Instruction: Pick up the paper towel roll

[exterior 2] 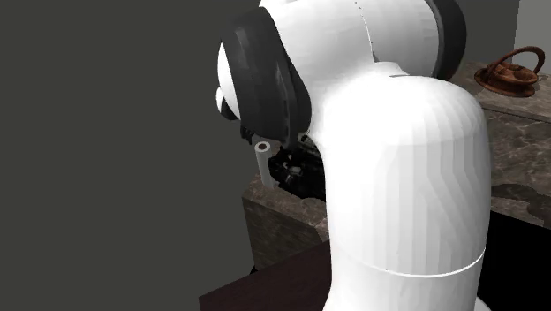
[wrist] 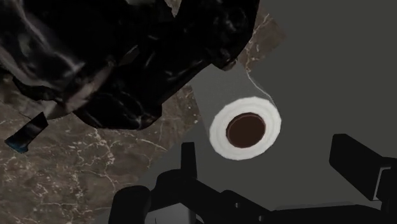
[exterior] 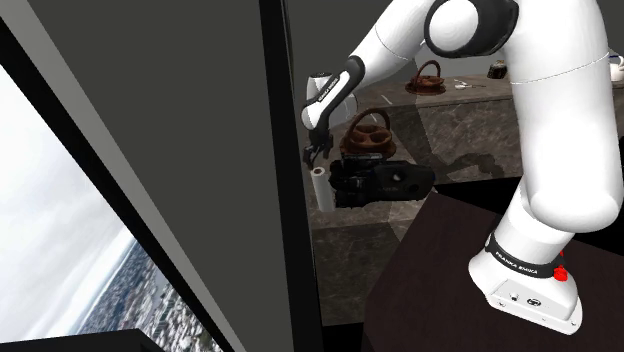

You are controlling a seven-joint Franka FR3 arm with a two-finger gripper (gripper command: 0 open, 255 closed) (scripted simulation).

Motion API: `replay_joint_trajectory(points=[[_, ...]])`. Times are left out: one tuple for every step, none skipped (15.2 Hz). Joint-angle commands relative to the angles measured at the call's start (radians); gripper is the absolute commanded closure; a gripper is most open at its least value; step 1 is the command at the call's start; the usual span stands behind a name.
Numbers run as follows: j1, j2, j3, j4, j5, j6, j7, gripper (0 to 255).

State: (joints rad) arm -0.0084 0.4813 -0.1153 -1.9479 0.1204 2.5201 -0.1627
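The paper towel roll (exterior: 320, 189) is a white cylinder standing upright on the corner of a dark marble counter (exterior: 345, 225). My black gripper (exterior: 317, 153) hangs just above it, pointing down. In the wrist view I look straight down on the roll's top (wrist: 245, 129), a white ring around a brown core. My gripper (wrist: 273, 167) is open, with the roll below and between the fingers, nearer one fingertip (wrist: 188, 159) than the other (wrist: 356, 167). Neither touches it. In the second exterior view the roll (exterior 2: 262, 162) peeks out beside the arm.
A crumpled black object (exterior: 382, 183) lies right beside the roll on the counter. Two brown basket-like pieces (exterior: 365, 135) (exterior: 428, 78) stand farther back. A dark grey wall (exterior: 200, 150) closes in beside the roll. The counter edge drops off just beyond it.
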Motion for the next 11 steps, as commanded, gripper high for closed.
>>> replay_joint_trajectory(points=[[-0.007,0.085,0.007,0.085,0.007,-0.001,-0.005,0],[-0.009,0.108,0.009,0.106,0.008,-0.001,-0.007,0],[-0.011,0.118,0.011,0.107,0.01,0.008,-0.008,0],[-0.012,0.128,0.012,0.109,0.011,0.017,-0.009,0],[-0.013,0.138,0.014,0.11,0.013,0.026,-0.011,0],[-0.014,0.148,0.015,0.112,0.014,0.035,-0.012,0],[-0.015,0.159,0.017,0.113,0.016,0.043,-0.013,0],[-0.016,0.169,0.018,0.115,0.018,0.052,-0.014,0],[-0.017,0.18,0.02,0.118,0.019,0.06,-0.016,0],[-0.018,0.186,0.02,0.119,0.02,0.065,-0.016,0],[-0.017,0.186,0.02,0.119,0.02,0.065,-0.016,0]])
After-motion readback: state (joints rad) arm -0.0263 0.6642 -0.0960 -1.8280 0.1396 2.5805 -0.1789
